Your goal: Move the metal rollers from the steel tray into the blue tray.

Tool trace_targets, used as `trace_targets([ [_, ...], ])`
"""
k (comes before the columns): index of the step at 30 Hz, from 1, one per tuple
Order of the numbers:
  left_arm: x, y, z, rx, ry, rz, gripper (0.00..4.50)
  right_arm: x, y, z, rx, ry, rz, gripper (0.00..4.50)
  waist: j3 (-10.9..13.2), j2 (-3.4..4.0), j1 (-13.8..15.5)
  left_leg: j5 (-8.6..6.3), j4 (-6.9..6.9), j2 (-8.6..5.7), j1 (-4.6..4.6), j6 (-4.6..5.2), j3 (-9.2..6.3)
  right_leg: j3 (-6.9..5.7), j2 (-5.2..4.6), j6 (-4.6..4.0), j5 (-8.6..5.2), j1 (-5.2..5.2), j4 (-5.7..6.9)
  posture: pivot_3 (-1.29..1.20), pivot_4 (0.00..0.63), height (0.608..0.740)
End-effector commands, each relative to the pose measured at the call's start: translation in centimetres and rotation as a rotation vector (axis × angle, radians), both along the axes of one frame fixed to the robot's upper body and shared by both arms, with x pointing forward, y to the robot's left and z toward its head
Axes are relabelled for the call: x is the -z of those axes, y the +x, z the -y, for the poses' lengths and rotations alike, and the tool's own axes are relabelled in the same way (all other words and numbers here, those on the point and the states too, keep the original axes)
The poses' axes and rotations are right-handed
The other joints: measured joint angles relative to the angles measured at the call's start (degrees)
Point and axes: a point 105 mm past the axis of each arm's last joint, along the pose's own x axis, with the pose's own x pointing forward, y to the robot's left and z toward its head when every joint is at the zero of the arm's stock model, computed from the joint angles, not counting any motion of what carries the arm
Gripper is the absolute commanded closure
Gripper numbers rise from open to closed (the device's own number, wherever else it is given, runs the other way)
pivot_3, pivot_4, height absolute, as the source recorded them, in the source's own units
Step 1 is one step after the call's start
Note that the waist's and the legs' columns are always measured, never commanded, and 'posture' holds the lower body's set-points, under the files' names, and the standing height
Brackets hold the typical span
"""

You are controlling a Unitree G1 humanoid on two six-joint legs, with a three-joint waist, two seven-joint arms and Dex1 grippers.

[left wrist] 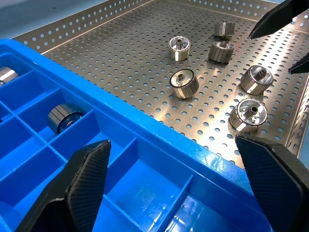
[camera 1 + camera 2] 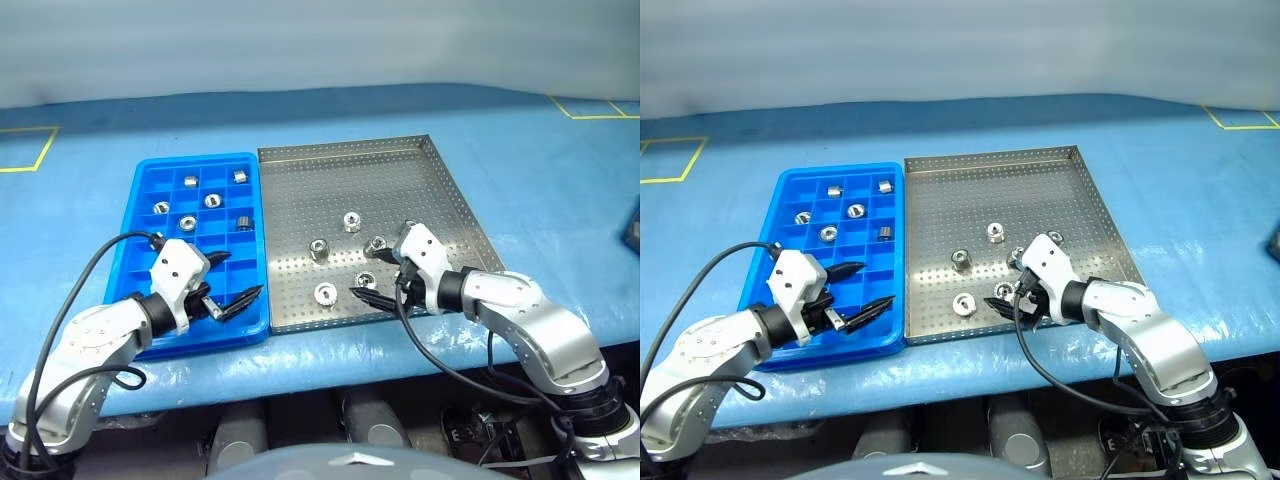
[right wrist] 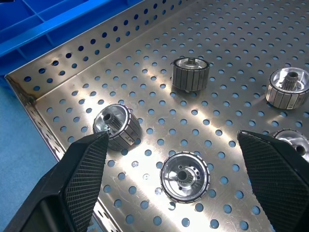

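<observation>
The steel tray (image 2: 340, 180) lies in the middle of the table, with the blue tray (image 2: 200, 159) right beside it on the left. Several metal rollers (image 2: 318, 249) sit loose on the steel tray's near half, and several more rest in the blue tray's far compartments (image 2: 211, 201). My right gripper (image 2: 372, 277) is open just above the steel tray's near edge, its fingers (image 3: 82, 179) straddling one roller (image 3: 184, 176) without touching it. My left gripper (image 2: 238, 277) is open and empty over the blue tray's near right corner, fingers (image 1: 77, 188) spread above empty compartments.
A blue cover (image 2: 540, 190) with yellow tape marks (image 2: 30, 150) spreads over the table. A dark object (image 2: 634, 232) sits at the far right edge. The table's front edge runs just in front of both trays' near rims. Black cables (image 2: 100, 262) loop from both wrists.
</observation>
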Motion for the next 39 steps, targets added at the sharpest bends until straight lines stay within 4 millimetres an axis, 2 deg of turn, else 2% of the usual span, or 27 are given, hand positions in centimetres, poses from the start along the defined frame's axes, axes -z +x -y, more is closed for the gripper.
trace_targets([
  [1,-0.7,-0.1,0.0,-0.007,-0.007,0.040,0.00,-0.9,0.1,0.1,-0.007,-0.004,0.045,0.01,0.0,0.00,0.0,0.00,0.00,0.00,0.00,0.00,0.00,0.00,0.00,0.00,0.00,0.00,0.00,-0.05,0.150,0.740],
  [28,-0.7,-0.3,-0.1,-0.022,-0.014,0.040,0.00,-0.7,0.0,0.2,0.007,-0.004,0.048,0.01,0.0,-0.01,0.1,0.00,0.06,0.00,0.00,0.00,0.00,0.00,0.00,0.01,0.01,0.02,0.03,-0.06,0.150,0.740],
  [31,-1.2,-0.2,0.1,-0.005,-0.026,0.060,0.00,-0.6,0.0,0.2,0.008,-0.006,0.049,0.01,0.0,-0.01,0.1,0.00,0.06,0.00,0.00,0.00,0.00,0.00,0.00,0.01,0.01,0.02,0.03,-0.06,0.150,0.740],
  [35,-3.4,0.9,0.6,0.043,-0.024,0.125,0.00,-0.7,0.1,0.2,0.012,-0.003,0.057,0.01,0.0,-0.06,0.3,0.00,0.09,0.00,0.00,0.00,-0.03,-0.02,0.01,0.01,0.01,0.02,0.07,-0.06,0.150,0.740],
  [39,-3.9,3.0,0.8,0.063,0.030,0.104,0.00,-0.6,0.1,0.1,0.024,0.010,0.063,0.01,0.0,-0.08,0.3,0.00,0.14,-0.02,-0.01,0.00,0.00,0.00,0.00,0.04,0.03,0.04,0.06,-0.07,0.150,0.740],
])
